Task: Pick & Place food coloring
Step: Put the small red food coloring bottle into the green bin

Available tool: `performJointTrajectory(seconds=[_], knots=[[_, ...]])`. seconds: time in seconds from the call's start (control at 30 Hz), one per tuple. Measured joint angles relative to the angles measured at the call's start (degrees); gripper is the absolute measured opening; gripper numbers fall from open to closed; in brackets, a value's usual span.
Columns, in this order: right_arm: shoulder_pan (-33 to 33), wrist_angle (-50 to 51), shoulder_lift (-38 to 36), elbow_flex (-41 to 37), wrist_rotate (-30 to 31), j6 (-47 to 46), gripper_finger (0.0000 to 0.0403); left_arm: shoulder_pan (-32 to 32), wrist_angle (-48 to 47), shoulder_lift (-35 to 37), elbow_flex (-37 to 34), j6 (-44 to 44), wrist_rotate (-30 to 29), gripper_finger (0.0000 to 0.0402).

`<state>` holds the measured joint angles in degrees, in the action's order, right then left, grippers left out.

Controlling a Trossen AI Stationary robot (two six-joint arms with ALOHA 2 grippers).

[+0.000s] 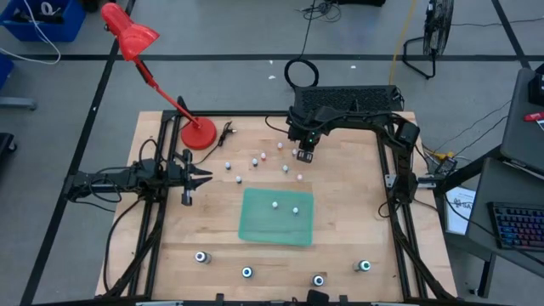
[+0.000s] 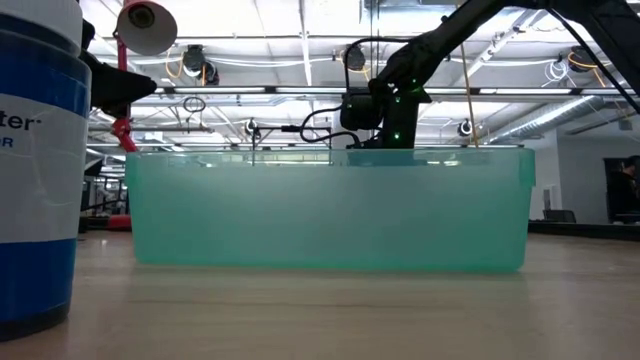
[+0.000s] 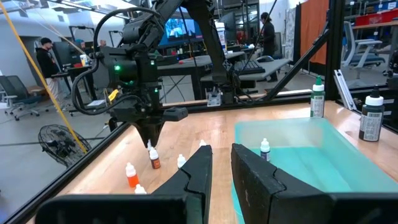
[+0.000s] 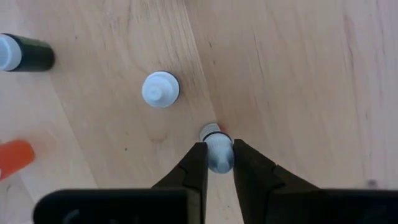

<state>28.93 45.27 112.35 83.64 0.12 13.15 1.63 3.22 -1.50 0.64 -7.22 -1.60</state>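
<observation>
1. One tiny food coloring bottle (image 4: 217, 152) stands upright on the tabletop (image 1: 357, 221), back by the far edge past the green tray (image 1: 255, 225).
2. Right gripper (image 4: 217, 163) is straight above it, fingers pinching the white cap from both sides.
3. Another white-capped bottle (image 4: 161, 89) sits just beside it, not touching.
4. Left gripper (image 3: 221, 163) hangs over the tabletop's left side, fingers nearly together, holding nothing.

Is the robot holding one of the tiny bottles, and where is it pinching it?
Yes. The right gripper has its fingers closed on the white cap of a small food coloring bottle. The left gripper holds nothing.
</observation>
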Motion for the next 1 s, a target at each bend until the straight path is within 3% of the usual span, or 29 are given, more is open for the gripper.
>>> performJointTrajectory(seconds=[0.33,0.63,0.87,1.0], knots=[[-5.17,1.99,-9.11,-0.02,4.41,-2.66,0.0042,0.0,-0.02,0.02,0.0,-0.02,-0.01,0.0067],[-21.7,3.87,-18.56,0.0,4.71,-10.92,0.0042,0.0,0.0,0.0,0.0,0.0,-0.01,0.0067],[-34.5,3.41,-16.53,0.76,7.35,-14.81,0.0042,0.0,-0.01,0.02,0.0,-0.01,-0.01,0.0067],[-37.01,10.1,-11.45,9.14,7.34,-14.94,0.0042,0.02,0.0,0.02,0.0,0.0,-0.01,0.0067]])
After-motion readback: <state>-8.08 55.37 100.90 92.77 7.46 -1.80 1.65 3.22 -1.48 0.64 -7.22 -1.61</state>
